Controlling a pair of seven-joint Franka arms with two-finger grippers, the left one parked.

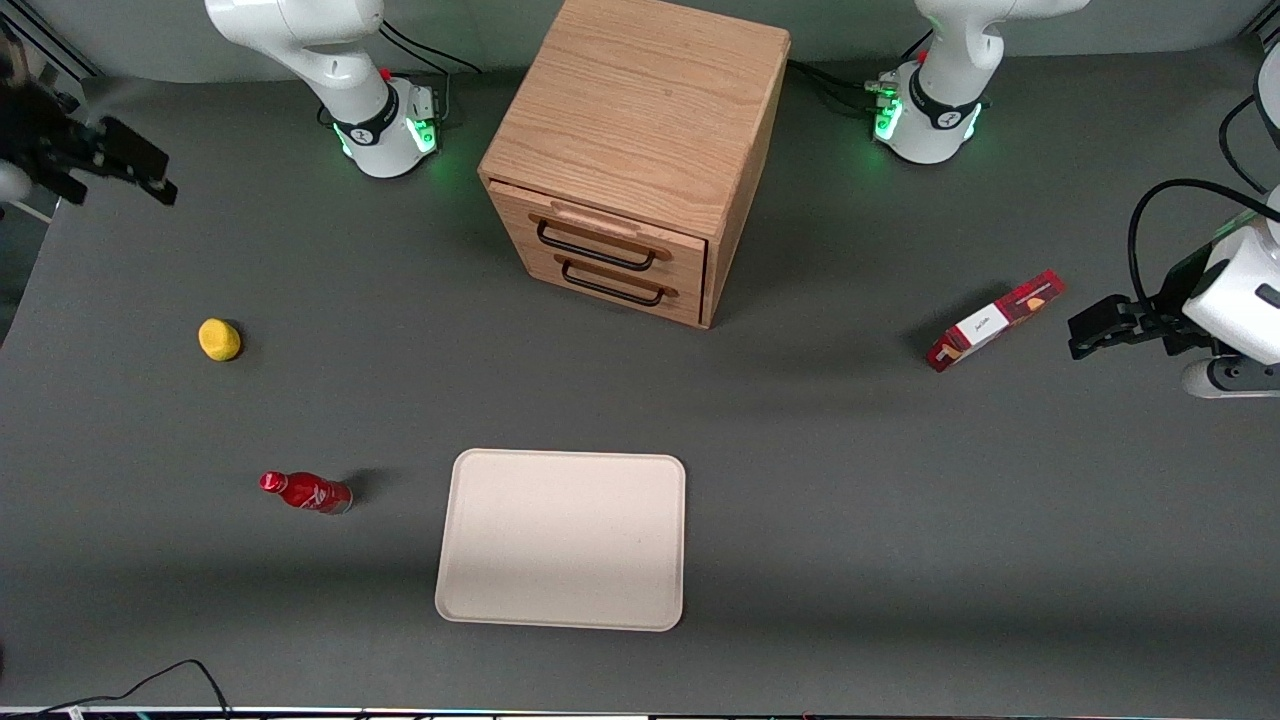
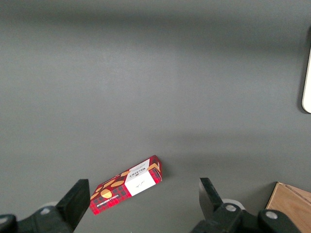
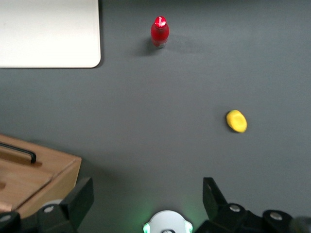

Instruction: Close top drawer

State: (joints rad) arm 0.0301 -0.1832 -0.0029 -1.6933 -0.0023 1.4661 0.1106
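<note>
The light oak cabinet (image 1: 640,110) stands at the middle of the table, farthest from the front camera. Its top drawer (image 1: 600,238), with a black wire handle (image 1: 597,252), sits flush with the cabinet face, above the matching lower drawer (image 1: 615,287). My right gripper (image 1: 120,172) hangs over the working arm's end of the table, well apart from the cabinet, open and empty. In the right wrist view the gripper (image 3: 148,191) shows its fingers wide apart, with the drawer's corner (image 3: 29,170) beside one finger.
A yellow lump (image 1: 219,339) and a red bottle (image 1: 305,491) lie toward the working arm's end. A beige tray (image 1: 560,590) sits in front of the cabinet, nearer the camera. A red box (image 1: 995,320) lies toward the parked arm's end.
</note>
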